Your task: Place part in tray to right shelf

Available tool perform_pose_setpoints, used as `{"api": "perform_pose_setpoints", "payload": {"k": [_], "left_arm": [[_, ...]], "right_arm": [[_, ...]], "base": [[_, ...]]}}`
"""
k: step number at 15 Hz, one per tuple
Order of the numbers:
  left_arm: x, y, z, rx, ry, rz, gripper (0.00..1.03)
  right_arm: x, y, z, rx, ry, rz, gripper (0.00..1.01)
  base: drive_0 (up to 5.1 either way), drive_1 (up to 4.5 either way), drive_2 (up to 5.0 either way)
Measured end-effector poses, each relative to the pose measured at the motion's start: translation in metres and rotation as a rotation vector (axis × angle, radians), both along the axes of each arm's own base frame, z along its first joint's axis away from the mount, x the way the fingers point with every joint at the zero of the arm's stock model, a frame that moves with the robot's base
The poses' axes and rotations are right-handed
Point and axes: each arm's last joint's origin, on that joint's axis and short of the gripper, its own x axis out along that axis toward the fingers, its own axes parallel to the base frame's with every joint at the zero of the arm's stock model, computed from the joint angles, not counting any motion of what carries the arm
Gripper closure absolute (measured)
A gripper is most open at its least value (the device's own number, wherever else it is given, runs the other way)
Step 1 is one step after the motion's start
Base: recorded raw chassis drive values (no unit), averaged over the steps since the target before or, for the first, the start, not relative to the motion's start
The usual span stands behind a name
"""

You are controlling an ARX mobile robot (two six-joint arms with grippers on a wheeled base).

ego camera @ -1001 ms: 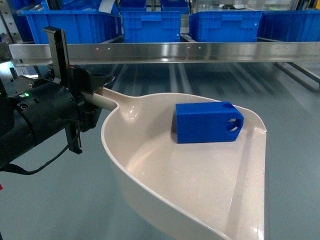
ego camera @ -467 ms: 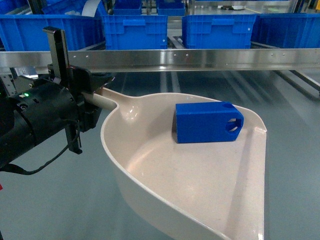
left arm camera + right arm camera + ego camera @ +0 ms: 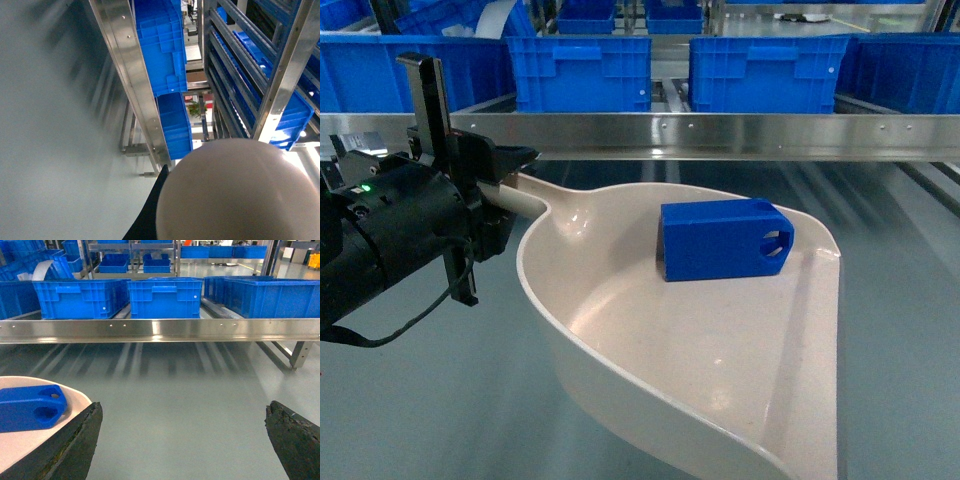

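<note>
The cream tray [image 3: 650,330] hangs in the air in front of the right shelf [image 3: 740,136]. My left gripper [image 3: 508,190] is shut on the tray's handle [image 3: 525,203]. The blue part [image 3: 720,240] lies inside the tray near its back wall, slot end to the right. In the left wrist view the tray's rounded back [image 3: 240,195] fills the lower right, beside one black finger [image 3: 150,220]. My right gripper [image 3: 183,407] is open and empty over the floor, to the right of the tray [image 3: 20,450] and the part [image 3: 30,407].
Blue ribbed crates [image 3: 580,72] [image 3: 768,72] stand in a row behind the shelf's steel front rail [image 3: 160,330]. A shelf leg [image 3: 300,352] stands at the right. Grey floor [image 3: 430,400] lies below the tray. More racks with crates [image 3: 260,75] stand further off.
The shelf rail and crates have shifted in the head view and the rail now sits lower. The tray with the part has edged slightly left. The left gripper's hold is unchanged.
</note>
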Motion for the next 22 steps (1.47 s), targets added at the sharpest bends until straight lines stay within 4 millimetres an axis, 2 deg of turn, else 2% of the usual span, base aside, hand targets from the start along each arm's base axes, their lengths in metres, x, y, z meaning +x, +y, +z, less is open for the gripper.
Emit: {"api": "perform_pose_setpoints", "payload": {"k": [5, 22], "left_arm": [[-0.0010, -0.0034, -0.0004, 0.001, 0.004, -0.019, 0.91], [-0.0006, -0.0025, 0.0002, -0.001, -0.001, -0.016, 0.91]], "right_arm": [[0.0000, 0.0001, 0.0000, 0.000, 0.000, 0.001, 0.03], [0.0000, 0.0000, 0.0000, 0.000, 0.000, 0.000, 0.03]], "base": [[3.3, 2.56, -4.6], [0.2, 4.34, -3.9]]}}
